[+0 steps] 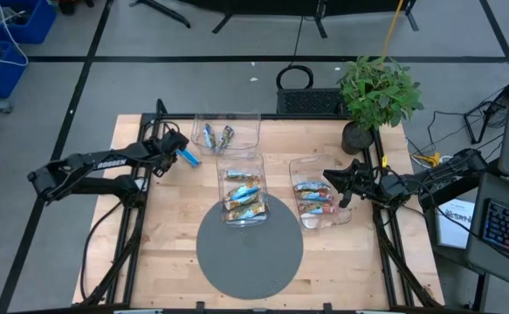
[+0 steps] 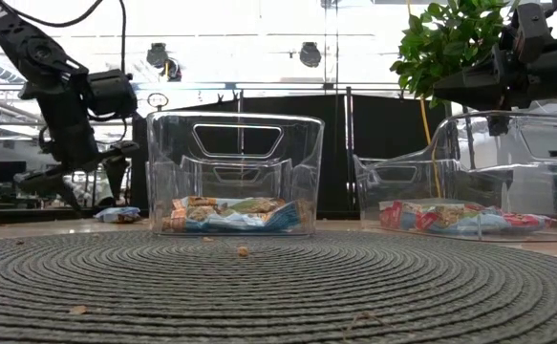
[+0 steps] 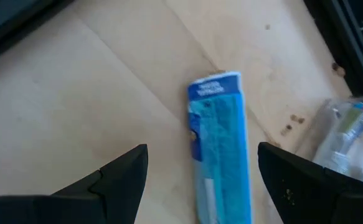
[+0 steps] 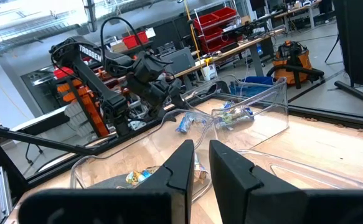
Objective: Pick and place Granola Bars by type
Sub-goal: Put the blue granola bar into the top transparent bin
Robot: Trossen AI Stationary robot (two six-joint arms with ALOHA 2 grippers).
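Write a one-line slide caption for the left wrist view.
Open left gripper poised over a blue granola bar lying on the wooden table.

Three bins stand on the counter point(image 1: 167, 253). The far bin point(image 1: 228, 131) sits toward the back edge with a few granola bars point(image 1: 216, 135) in it. Nearer, the middle bin point(image 1: 242, 190) rests partly on the round mat point(image 1: 250, 253) and holds more bars. To its right, off the mat, the right bin point(image 1: 319, 202) holds others. A loose bar point(image 1: 188, 156) lies on the counter just left of the far bin, with the left gripper point(image 1: 177, 150) over it, one finger on either side. The right gripper point(image 1: 340, 183) hangs at the right bin's right side. A potted plant point(image 1: 372, 96) stands at the back right corner.
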